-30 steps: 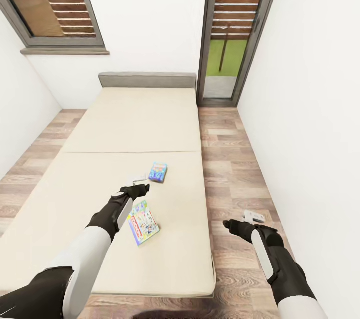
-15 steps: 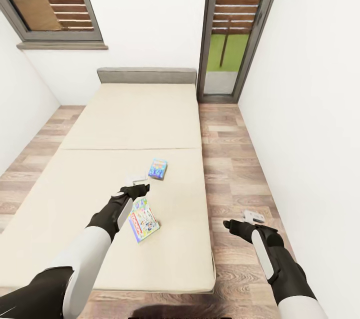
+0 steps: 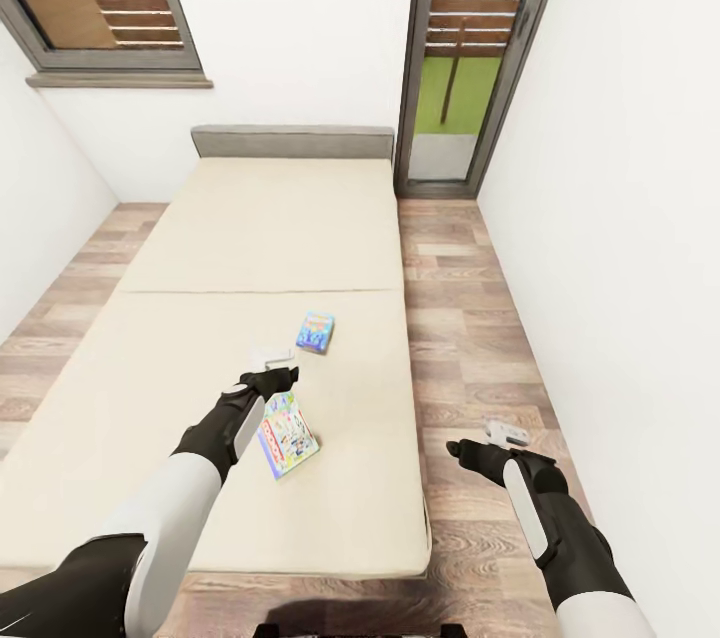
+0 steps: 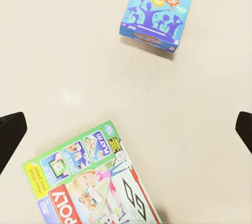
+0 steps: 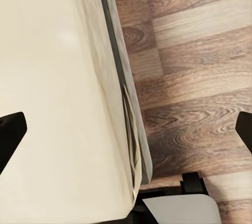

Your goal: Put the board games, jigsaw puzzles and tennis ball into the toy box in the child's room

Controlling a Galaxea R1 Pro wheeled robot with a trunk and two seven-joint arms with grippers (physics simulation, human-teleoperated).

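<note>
Two board games lie on the beige bed (image 3: 250, 248). One is a blue Balderdash box (image 3: 315, 331) (image 4: 157, 11). The other is a green-edged Monopoly box (image 3: 287, 435) (image 4: 89, 182) nearer to me. My left gripper (image 3: 271, 360) (image 4: 126, 134) hovers open over the mattress between the two boxes and holds nothing. Open as well, my right gripper (image 3: 505, 433) (image 5: 126, 134) hangs over the bed's right edge. The table, toy box, jigsaw puzzles and tennis ball are out of view.
A low grey headboard (image 3: 292, 141) stands against the far white wall. A tall grey-framed glass door (image 3: 455, 108) is at the back right. A strip of wood-plank floor (image 3: 450, 318) runs between the bed and the right wall (image 3: 620, 218).
The whole picture has shifted a little upward, so the camera has moved. Both arms keep their pose and both games lie where they were.
</note>
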